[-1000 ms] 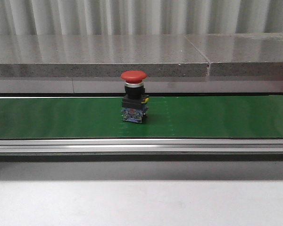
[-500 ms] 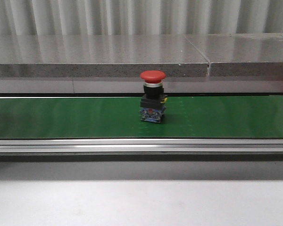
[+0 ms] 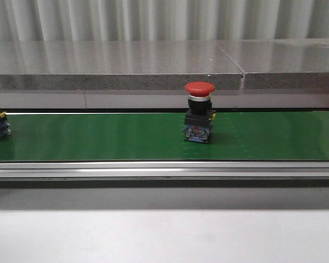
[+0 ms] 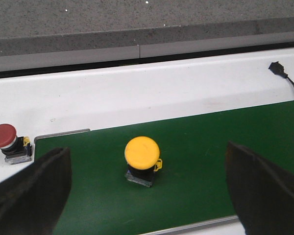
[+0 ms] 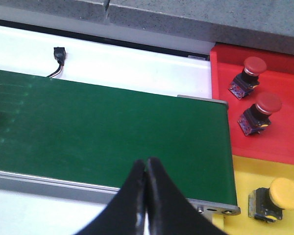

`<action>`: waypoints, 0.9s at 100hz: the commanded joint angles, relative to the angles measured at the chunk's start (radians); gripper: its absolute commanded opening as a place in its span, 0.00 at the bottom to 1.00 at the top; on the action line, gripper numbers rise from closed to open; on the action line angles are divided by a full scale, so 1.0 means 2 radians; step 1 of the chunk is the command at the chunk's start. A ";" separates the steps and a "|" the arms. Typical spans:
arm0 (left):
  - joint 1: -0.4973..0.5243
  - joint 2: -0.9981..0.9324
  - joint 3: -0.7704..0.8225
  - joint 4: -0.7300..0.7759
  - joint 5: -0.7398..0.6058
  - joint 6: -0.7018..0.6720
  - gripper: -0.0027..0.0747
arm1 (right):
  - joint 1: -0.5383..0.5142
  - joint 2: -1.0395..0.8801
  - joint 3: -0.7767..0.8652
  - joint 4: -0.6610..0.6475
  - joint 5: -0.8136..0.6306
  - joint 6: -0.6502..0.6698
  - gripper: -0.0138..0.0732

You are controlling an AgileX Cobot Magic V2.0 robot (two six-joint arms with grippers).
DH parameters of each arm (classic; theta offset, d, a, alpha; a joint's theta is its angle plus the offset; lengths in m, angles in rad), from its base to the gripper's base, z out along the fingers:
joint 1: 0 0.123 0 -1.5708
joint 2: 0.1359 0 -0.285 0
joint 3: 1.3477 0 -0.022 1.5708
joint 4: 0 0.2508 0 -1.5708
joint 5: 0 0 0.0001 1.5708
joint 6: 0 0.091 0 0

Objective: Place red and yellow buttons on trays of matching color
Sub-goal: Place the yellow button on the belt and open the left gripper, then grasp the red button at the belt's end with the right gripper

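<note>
A red button (image 3: pixel 199 112) stands up on the green belt (image 3: pixel 98 137), a bit right of the middle. A yellow button (image 4: pixel 142 159) stands on the belt at its far left end. The left gripper (image 4: pixel 147 188) is above the yellow button with its jaws wide open, holding nothing. The right gripper (image 5: pixel 146 169) has its jaws closed together and empty. Near it, the red tray (image 5: pixel 284 132) holds two red buttons, and the yellow tray (image 5: pixel 245 176) holds one yellow button.
</note>
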 commanded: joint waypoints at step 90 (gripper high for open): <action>-0.004 -0.201 0.145 -0.039 -0.071 0.002 0.01 | 0.001 -0.002 -0.012 -0.005 -0.032 -0.003 0.08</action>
